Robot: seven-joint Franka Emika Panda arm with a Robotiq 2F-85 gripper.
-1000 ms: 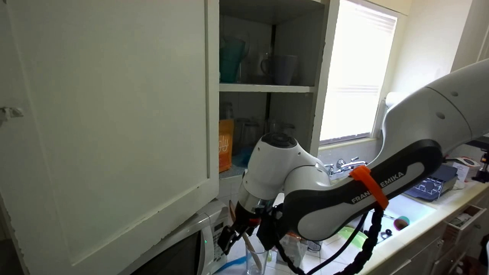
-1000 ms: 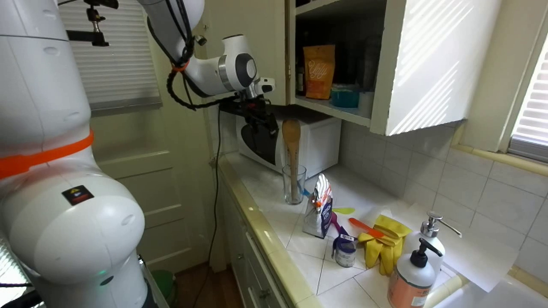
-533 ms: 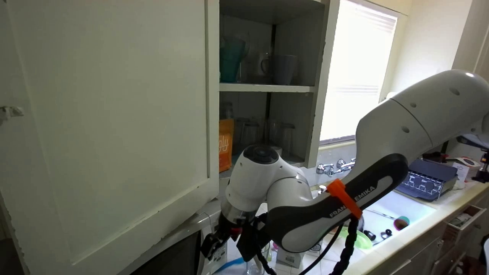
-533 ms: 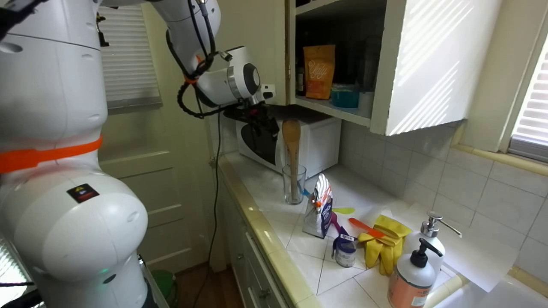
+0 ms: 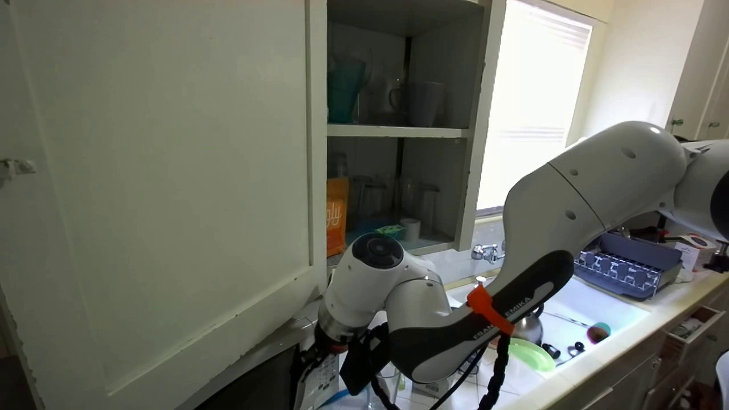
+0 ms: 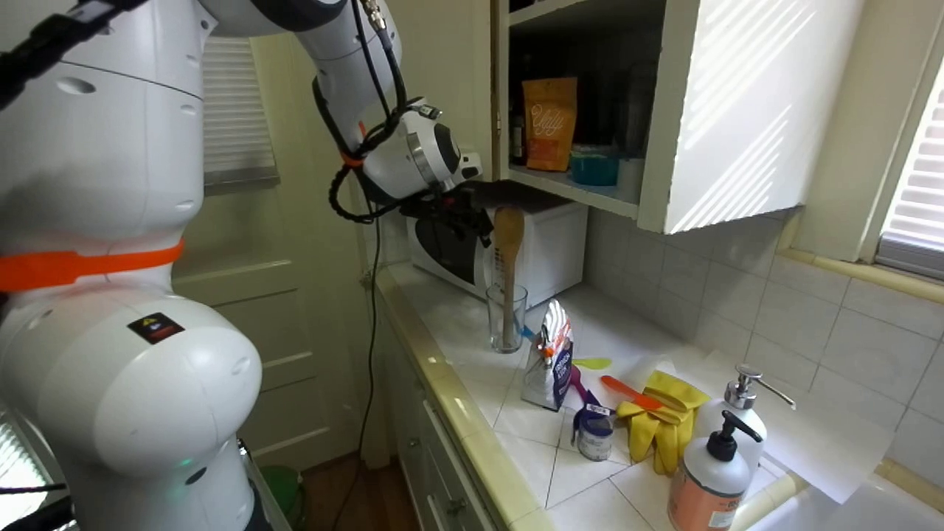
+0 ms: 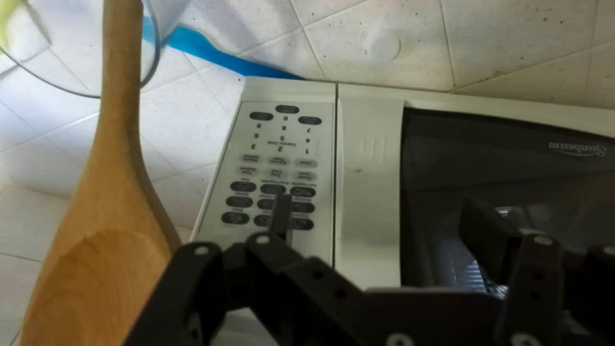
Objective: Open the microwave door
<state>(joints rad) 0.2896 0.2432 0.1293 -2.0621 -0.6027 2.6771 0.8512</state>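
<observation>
Lining up seems the step in hand, the pincer spread wide before the closed microwave door, which it likely must next grip and pull.

At three o'clock in the wrist view, the microwave door is near-black glass in an off-white frame. The spoon at nine o'clock is honey-brown with faint grain lines; a blue strip shows at eleven. From four round to seven o'clock the gripper is black. In both exterior views the arm is white, banded orange, the bag is orange with white lettering, and the counter is white tile edged pale yellow. In an exterior view, yellow gloves show at four o'clock, and bright slanting stripes cross the pale cupboard side at two.
</observation>
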